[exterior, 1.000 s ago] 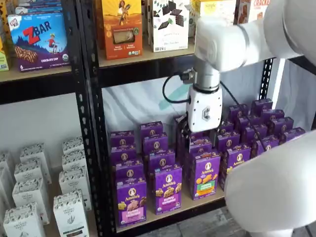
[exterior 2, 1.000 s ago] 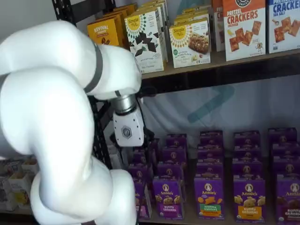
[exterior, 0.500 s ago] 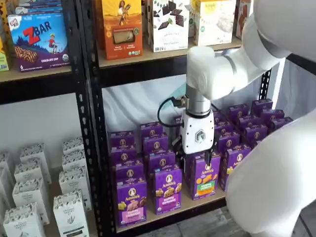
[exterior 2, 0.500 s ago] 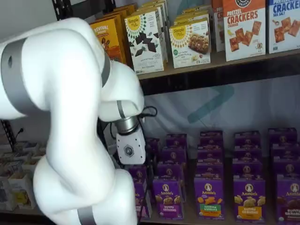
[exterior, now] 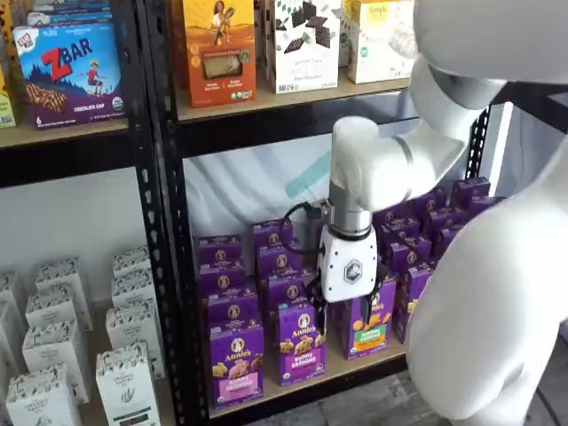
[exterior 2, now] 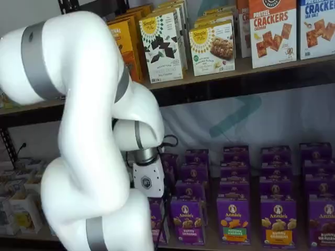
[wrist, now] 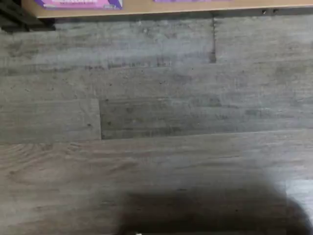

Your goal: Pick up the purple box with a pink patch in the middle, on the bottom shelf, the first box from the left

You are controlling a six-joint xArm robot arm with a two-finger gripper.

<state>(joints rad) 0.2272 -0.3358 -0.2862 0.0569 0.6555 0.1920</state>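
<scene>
- Now the gripper (exterior: 351, 306) hangs lower and more to the left than half a second ago, above the front row; whether its fingers are spread I cannot tell.
- The purple box (exterior: 236, 362) stands upright at the left front of the bottom shelf (exterior: 302, 382), with a pink band on its front.

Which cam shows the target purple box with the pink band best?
A shelf view: the purple box stands in full view at the front of the bottom shelf, pink band facing the camera, the gripper well clear of it. In the other shelf view the arm hides it. The wrist view catches only a pink-purple sliver.
</scene>
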